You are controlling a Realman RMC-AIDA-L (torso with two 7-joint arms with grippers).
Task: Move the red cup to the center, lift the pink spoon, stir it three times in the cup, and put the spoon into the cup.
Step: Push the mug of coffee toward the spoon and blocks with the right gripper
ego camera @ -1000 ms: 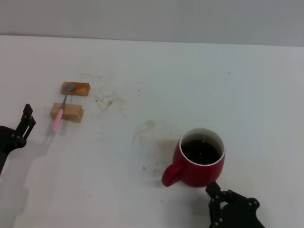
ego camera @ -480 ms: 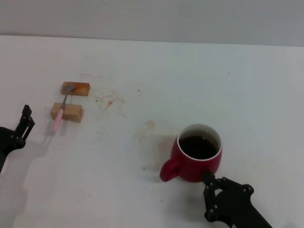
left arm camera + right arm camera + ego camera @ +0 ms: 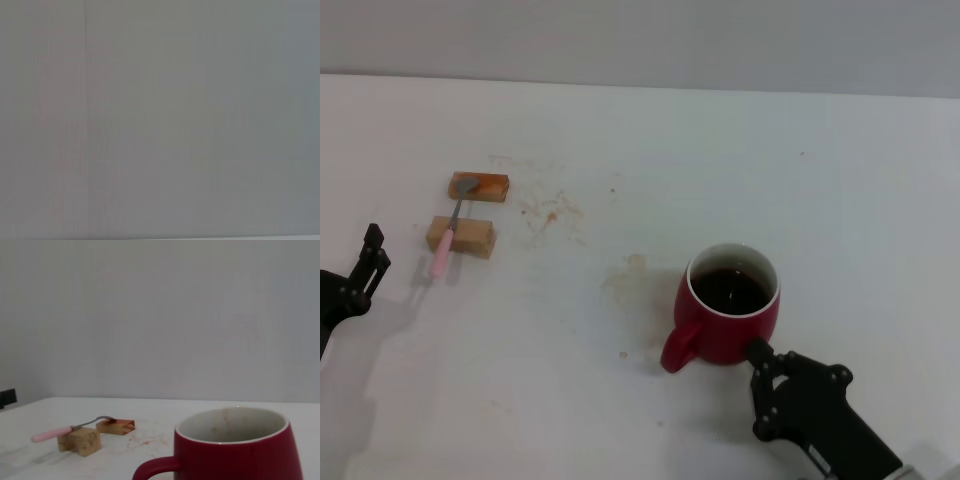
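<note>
The red cup [image 3: 725, 335] stands upright on the white table, right of the middle and near the front, its handle toward my left, dark liquid inside. My right gripper [image 3: 758, 392] is shut just in front of it, its upper fingertip [image 3: 757, 351] touching the cup's near wall; nothing is between the fingers. The cup fills the lower part of the right wrist view [image 3: 235, 455]. The pink spoon [image 3: 442, 252] lies across two tan blocks at the far left, bowl on the far block; it also shows in the right wrist view [image 3: 52, 433]. My left gripper [image 3: 370, 258] is parked at the left edge.
Two tan blocks [image 3: 478, 186] [image 3: 461, 237] carry the spoon. Brown stains [image 3: 550, 212] mark the table between the blocks and the cup. A grey wall runs behind the table's far edge. The left wrist view shows only blank grey.
The red cup has slid left and away from me, with my right gripper following behind it. The left gripper has drifted slightly left. The spoon and blocks have not moved.
</note>
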